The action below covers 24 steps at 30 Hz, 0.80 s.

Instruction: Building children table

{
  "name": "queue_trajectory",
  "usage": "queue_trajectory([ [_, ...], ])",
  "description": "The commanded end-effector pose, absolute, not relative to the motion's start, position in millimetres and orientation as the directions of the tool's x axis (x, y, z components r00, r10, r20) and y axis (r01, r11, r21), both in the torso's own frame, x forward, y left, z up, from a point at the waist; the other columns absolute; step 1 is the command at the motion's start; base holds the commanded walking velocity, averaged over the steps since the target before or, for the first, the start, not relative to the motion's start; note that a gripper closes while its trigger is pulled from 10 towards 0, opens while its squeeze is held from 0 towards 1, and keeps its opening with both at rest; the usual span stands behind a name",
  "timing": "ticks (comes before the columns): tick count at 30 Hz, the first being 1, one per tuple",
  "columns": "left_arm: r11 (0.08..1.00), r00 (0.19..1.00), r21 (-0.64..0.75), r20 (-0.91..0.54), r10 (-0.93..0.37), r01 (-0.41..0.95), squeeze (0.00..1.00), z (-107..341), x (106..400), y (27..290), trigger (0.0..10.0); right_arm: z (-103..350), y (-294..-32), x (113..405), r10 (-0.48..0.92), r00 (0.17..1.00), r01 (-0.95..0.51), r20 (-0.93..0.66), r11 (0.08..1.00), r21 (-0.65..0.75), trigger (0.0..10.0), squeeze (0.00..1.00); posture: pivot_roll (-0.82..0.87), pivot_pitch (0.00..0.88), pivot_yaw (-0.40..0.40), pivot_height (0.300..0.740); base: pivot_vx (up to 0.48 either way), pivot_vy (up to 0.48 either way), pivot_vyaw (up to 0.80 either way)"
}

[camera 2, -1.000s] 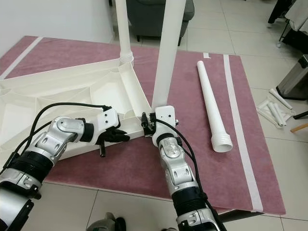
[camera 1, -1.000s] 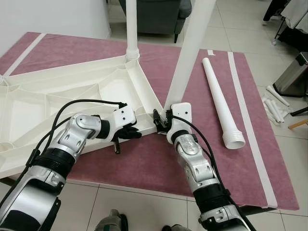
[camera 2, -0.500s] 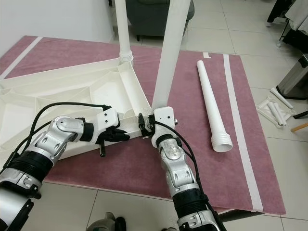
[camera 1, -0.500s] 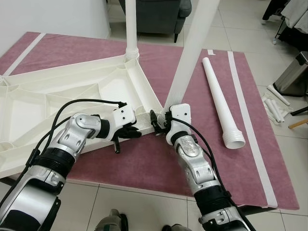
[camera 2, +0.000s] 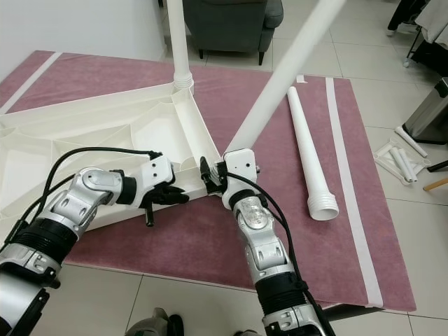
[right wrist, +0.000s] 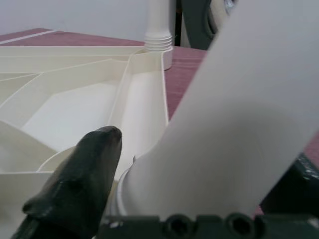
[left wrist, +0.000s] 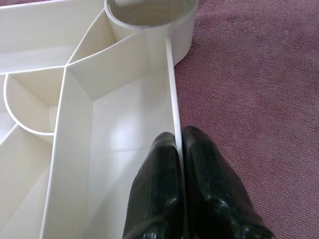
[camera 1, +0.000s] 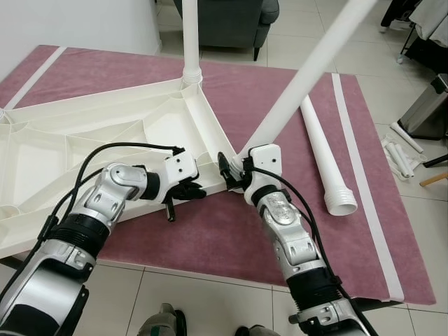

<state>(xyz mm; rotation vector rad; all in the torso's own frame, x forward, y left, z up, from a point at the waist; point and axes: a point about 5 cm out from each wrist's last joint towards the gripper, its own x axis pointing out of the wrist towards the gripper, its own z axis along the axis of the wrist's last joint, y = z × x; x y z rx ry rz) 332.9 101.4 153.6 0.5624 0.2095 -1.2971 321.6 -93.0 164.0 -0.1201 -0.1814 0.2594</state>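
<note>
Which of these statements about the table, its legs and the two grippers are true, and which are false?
1. The left gripper pinches the rim of the upturned tabletop. True.
2. The leg in the right gripper stands upright. False: it leans to the robot's right.
3. A loose leg lies on the purple rug. True.
4. No leg is fitted at the far corner. False: an upright leg stands there.

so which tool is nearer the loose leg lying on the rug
Right. The right tool holds the tilted leg at the tabletop corner, just left of the loose leg. The left tool pinches the tabletop's edge wall farther left.
</note>
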Motion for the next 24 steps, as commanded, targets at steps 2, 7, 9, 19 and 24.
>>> queue_trajectory([
  [2,0.115,0.222,0.317,-0.327,-0.919,0.941,0.0,176,331,88,0.0,169,-101,327,0.223,0.958,-0.192,0.182,0.966,-0.174,0.0,0.0,0.11,0.095,0.022,0.74,0.0,0.0,0.0],
  [7,0.119,0.225,0.316,-0.324,-0.919,0.941,0.0,176,331,89,0.0,171,-102,327,0.246,0.951,-0.215,0.189,0.962,-0.169,0.0,0.0,0.12,0.094,0.021,0.74,0.0,0.0,0.0],
  [9,0.12,0.226,0.316,-0.324,-0.919,0.941,0.0,176,331,89,0.0,172,-101,326,0.256,0.947,-0.225,0.195,0.96,-0.167,0.0,0.0,0.12,0.094,0.021,0.74,0.0,0.0,0.0],
  [19,0.166,0.291,0.364,-0.325,-0.9,0.917,0.0,177,336,88,10.0,195,-91,314,0.397,0.869,-0.358,0.297,0.917,-0.178,0.0,0.0,0.12,0.093,0.021,0.74,0.0,0.0,0.0],
  [24,0.183,0.285,0.358,-0.256,-0.924,0.915,1.0,187,333,89,10.0,200,-96,313,0.381,0.87,-0.334,0.314,0.922,-0.193,0.0,0.0,0.11,0.081,0.02,0.74,0.0,0.0,0.0],
])
